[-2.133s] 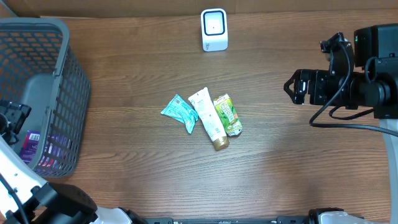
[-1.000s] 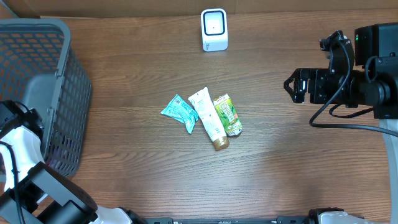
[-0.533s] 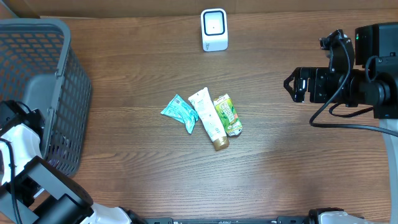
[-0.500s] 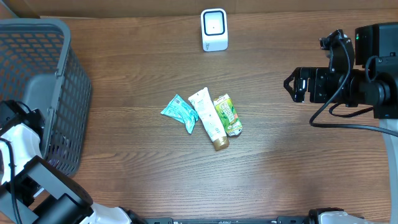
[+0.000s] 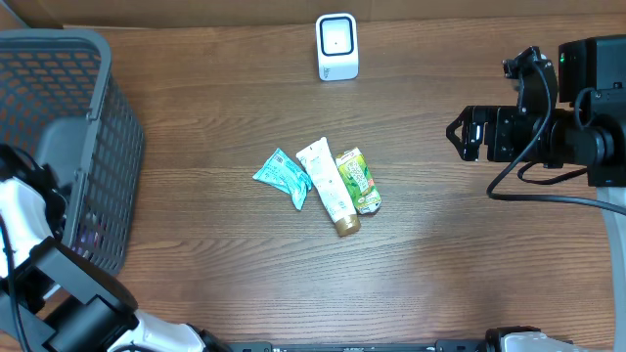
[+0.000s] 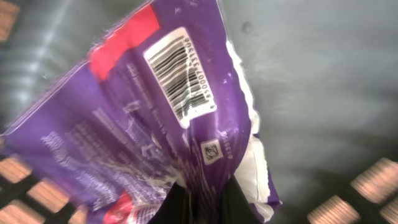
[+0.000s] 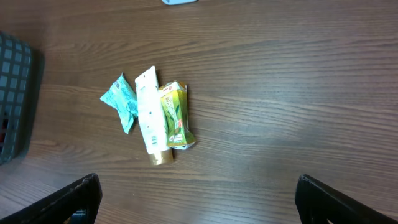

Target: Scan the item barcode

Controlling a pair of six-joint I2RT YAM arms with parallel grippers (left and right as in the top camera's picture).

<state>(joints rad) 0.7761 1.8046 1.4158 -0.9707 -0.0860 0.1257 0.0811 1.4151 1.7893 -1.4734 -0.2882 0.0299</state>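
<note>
A purple packet [image 6: 143, 124] with a red patch fills the left wrist view, and its white barcode [image 6: 180, 78] faces the camera. My left gripper [image 6: 202, 199] is shut on the packet's lower edge, down inside the grey basket [image 5: 59, 49]. From overhead the left arm [image 5: 20, 210] reaches into the basket and hides the grip. The white scanner [image 5: 336, 46] stands at the table's far edge. My right gripper [image 7: 199, 205] hangs open and empty above the table's right side, and its fingers [image 7: 81, 196] are set wide apart.
At mid-table lie a teal packet [image 5: 283, 174], a white tube [image 5: 329, 185] with a gold cap and a green packet [image 5: 357, 180], side by side. The basket's mesh walls surround the left gripper. The right arm [image 5: 548, 127] takes up the right edge.
My left gripper has closed on the purple packet inside the basket, and the left arm has shifted slightly. The right arm and the items on the table have not moved.
</note>
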